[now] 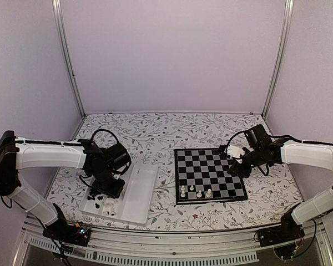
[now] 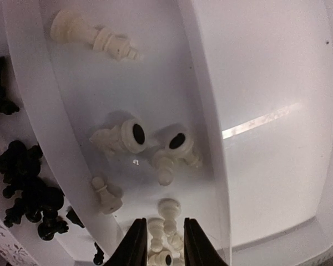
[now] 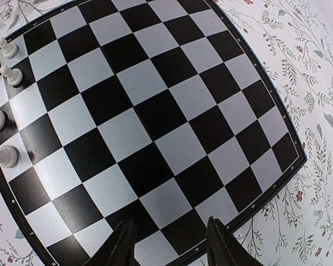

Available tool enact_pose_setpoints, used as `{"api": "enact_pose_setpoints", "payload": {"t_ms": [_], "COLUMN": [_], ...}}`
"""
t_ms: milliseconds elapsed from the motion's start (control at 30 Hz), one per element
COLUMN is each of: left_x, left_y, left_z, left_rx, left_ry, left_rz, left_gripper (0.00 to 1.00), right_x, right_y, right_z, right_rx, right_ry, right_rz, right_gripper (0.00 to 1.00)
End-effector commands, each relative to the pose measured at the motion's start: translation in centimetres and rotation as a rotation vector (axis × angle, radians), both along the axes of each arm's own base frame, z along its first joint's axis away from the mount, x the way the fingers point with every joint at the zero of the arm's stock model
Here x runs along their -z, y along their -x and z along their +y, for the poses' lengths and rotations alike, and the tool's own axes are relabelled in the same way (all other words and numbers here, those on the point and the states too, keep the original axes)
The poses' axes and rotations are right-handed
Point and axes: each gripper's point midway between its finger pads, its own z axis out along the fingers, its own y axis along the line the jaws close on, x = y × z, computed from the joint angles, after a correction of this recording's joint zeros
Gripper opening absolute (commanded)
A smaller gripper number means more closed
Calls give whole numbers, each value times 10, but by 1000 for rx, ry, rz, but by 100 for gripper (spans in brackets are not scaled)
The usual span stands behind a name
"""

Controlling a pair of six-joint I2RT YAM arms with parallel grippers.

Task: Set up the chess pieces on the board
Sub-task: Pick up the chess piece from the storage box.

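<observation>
While the left gripper [image 2: 163,223] hangs narrowly parted over crowded cream chess pieces [image 2: 169,209] in the tray [image 2: 55,127], I'd want it straddling just one before closing.

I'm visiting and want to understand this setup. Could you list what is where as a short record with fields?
Board: flat on the flowered table, right of centre.
On board: a few cream-white pieces standing by its near edge; no black ones.
Tray: white, left of the board.
In tray: black pieces in one compartment, loose white pieces lying in the next.
Left fingers: low over the loose white pieces, narrowly parted; grip unclear.
Right fingers: open, holding nothing, over the board's edge.
</observation>
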Motion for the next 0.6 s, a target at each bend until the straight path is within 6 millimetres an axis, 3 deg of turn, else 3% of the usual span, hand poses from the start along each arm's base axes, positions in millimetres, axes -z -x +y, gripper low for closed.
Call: {"api": "enact_pose_setpoints", "payload": {"t_ms": [0, 400, 567], "left_x": [11, 26, 13], "left_y": [5, 10, 7], "left_z": [1, 3, 3], "left_rx": [-12, -5, -3], "left_ry": [12, -17, -29], "left_rz": [46, 91, 82], "left_gripper": [25, 17, 8], "right_x": [5, 6, 5], "right_y": [0, 0, 0], "right_z": [0, 0, 0], "right_rx": [13, 11, 12], "right_ry": [-8, -5, -6], "right_rz": [19, 22, 21], "right_gripper": [46, 46, 46]}}
